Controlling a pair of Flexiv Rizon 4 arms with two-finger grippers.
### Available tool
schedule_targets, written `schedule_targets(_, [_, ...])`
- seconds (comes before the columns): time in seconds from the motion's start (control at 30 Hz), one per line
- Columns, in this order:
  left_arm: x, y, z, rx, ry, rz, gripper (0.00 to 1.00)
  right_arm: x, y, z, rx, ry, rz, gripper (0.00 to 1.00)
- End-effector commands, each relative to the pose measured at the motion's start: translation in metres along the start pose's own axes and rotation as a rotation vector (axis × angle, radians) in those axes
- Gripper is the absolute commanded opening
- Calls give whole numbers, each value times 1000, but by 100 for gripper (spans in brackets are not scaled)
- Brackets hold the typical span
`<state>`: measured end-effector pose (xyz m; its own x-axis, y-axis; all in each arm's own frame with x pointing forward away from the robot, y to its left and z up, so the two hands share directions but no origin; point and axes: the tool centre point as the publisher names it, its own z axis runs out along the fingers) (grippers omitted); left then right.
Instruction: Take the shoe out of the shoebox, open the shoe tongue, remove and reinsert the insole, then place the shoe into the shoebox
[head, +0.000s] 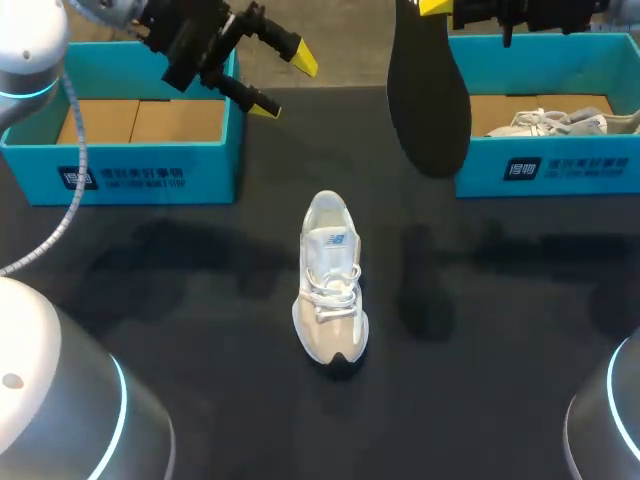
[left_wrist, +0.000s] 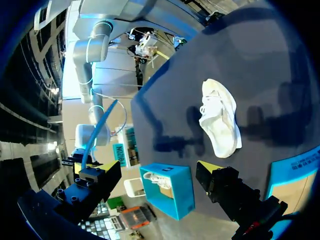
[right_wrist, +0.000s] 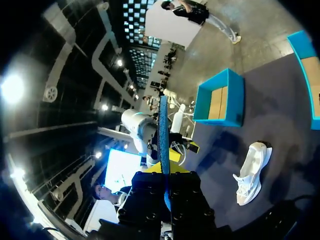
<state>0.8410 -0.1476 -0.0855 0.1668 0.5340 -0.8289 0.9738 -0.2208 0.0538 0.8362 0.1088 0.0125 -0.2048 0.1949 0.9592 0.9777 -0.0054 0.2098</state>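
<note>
A white shoe (head: 330, 285) lies on the black table (head: 200, 300), toe toward the front edge, with no gripper touching it. High above the table's far side, my right gripper (head: 435, 8) is shut on the top of a black insole (head: 428, 95), which hangs down in the air. Seen from the right wrist, the insole (right_wrist: 163, 127) stands edge-on between the fingers of the right gripper (right_wrist: 166, 169), and the shoe (right_wrist: 252, 172) lies far below. My left gripper (head: 283, 80) hovers open and empty by the left shoebox (head: 150, 170). The left gripper (left_wrist: 157, 170) looks down on the shoe (left_wrist: 220, 122).
The left shoebox is blue and shows only its cardboard floor. A second blue shoebox (head: 560, 165) at the back right holds another white shoe (head: 555, 122). That box (left_wrist: 172, 192) also shows between the left gripper's fingers, seen from the left wrist.
</note>
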Motion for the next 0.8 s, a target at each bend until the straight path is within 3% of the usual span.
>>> schedule_targets(0.03, [3, -5, 2, -21, -29, -2, 100, -1, 9, 3, 7, -7, 20, 0])
schedule_targets(0.47, [-13, -10, 11, -84, -196, 6, 100, -11, 28, 25, -33, 2, 103, 0])
schedule_targets(0.8, [-21, -14, 17, -135, -308, 51, 100, -22, 32, 37, -33, 20, 262, 0])
